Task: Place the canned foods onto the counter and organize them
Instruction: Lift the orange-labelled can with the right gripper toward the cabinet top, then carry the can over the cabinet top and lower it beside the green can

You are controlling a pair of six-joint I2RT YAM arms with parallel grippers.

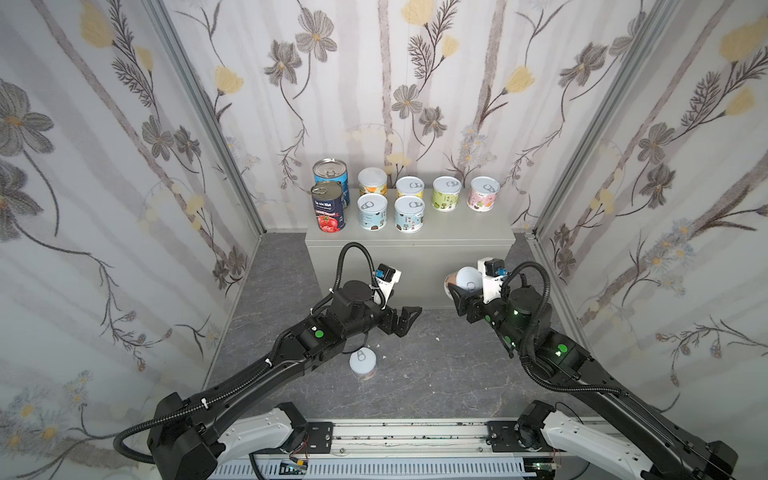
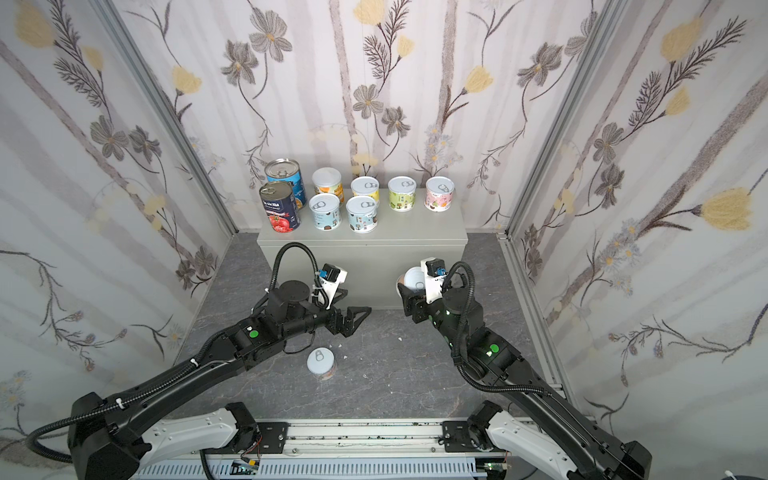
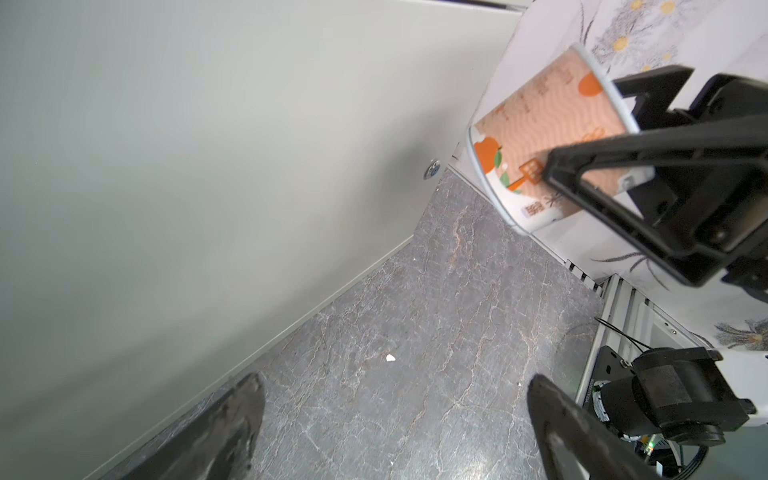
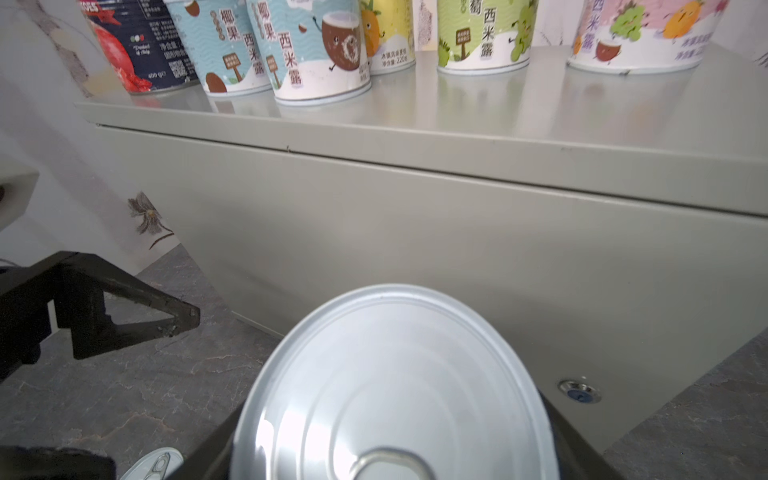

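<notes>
I count eight cans (image 1: 409, 214) on the tabletop (image 1: 457, 233). The right pincer (image 1: 459, 291) pinches a ninth can (image 1: 468, 277); the left pincer (image 1: 409, 321) is spread, empty. A tenth can (image 1: 362, 362) stands on the floor (image 1: 436, 374), unplaced.

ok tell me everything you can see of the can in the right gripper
The short peach-labelled can shows orange fruit drawings, a white band and a pale metal pull-tab lid. It hangs tilted, clear of the marbled floor, clamped across its sides in the right gripper, before the grey counter front, below its top.
</notes>
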